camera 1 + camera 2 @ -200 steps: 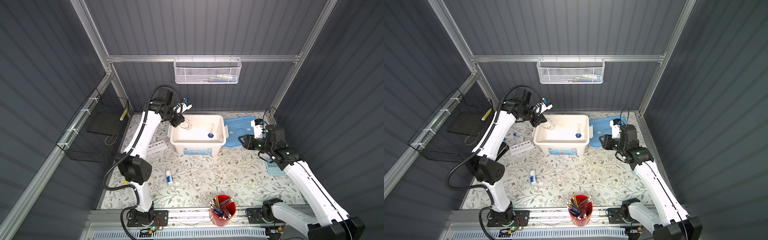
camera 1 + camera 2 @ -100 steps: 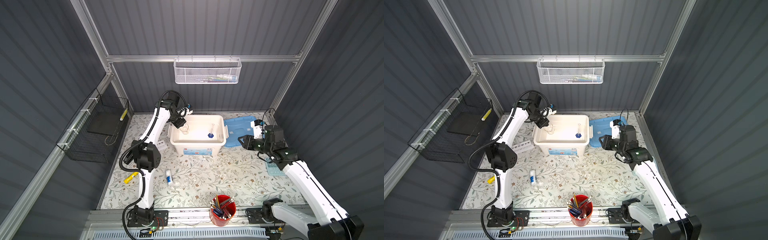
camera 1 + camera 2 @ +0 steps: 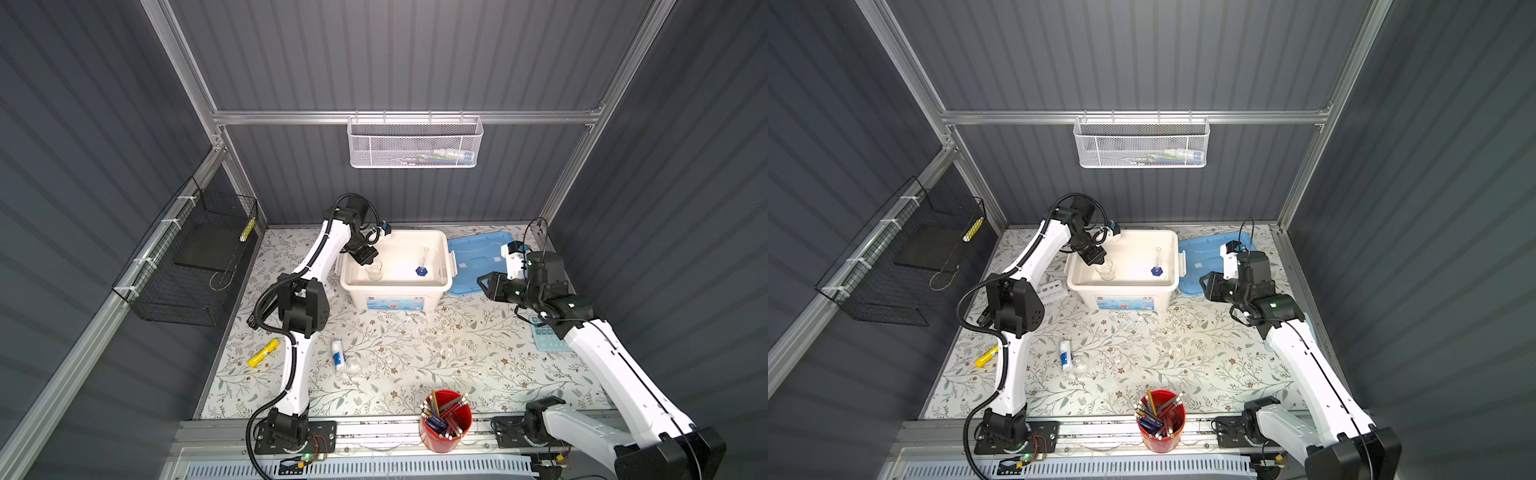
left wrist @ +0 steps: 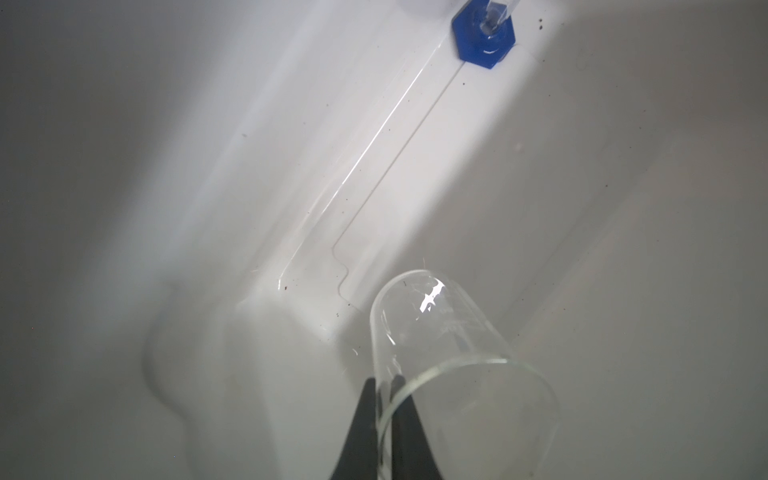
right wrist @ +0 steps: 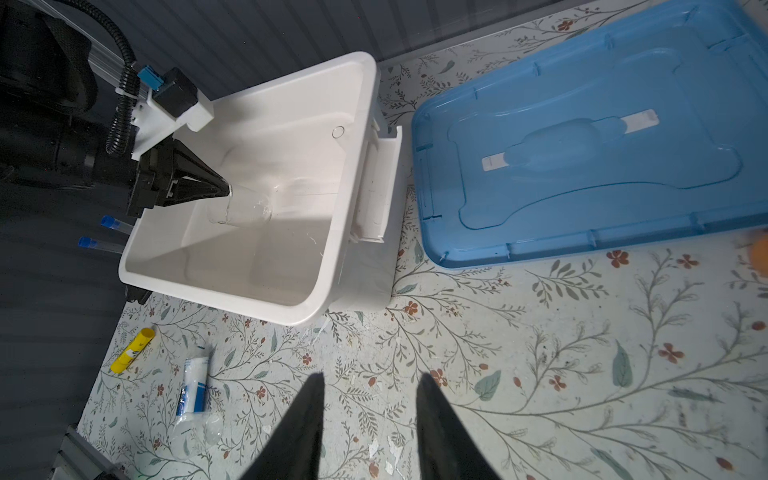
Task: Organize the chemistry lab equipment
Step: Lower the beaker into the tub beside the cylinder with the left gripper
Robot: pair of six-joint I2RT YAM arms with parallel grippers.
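Note:
My left gripper (image 3: pixel 365 259) (image 3: pixel 1094 259) (image 4: pixel 384 380) reaches down into the white bin (image 3: pixel 395 296) and is shut on the rim of a clear glass beaker (image 4: pixel 457 345) (image 3: pixel 374 272) (image 5: pixel 245 208), which hangs tilted low over the bin floor. A slim measuring cylinder with a blue hexagonal foot (image 3: pixel 422 271) (image 4: pixel 484 39) stands in the bin's right part. Beside the bin's left wall are two blue-capped tubes (image 5: pixel 110 222). A round clear flask (image 3: pixel 353 365) (image 5: pixel 212 428) lies on the mat. My right gripper (image 3: pixel 484 284) (image 5: pixel 369 378) hovers open and empty to the right of the bin.
The blue lid (image 3: pixel 478 257) lies right of the bin. A white glue tube (image 3: pixel 338 353) and a yellow marker (image 3: pixel 263 352) lie front left. A red pencil cup (image 3: pixel 445 419) stands at the front edge. A pale blue calculator (image 3: pixel 548 336) sits under my right arm.
My left arm has folded and brought the beaker from over the bin's back left corner down into the bin. The right arm has hardly moved.

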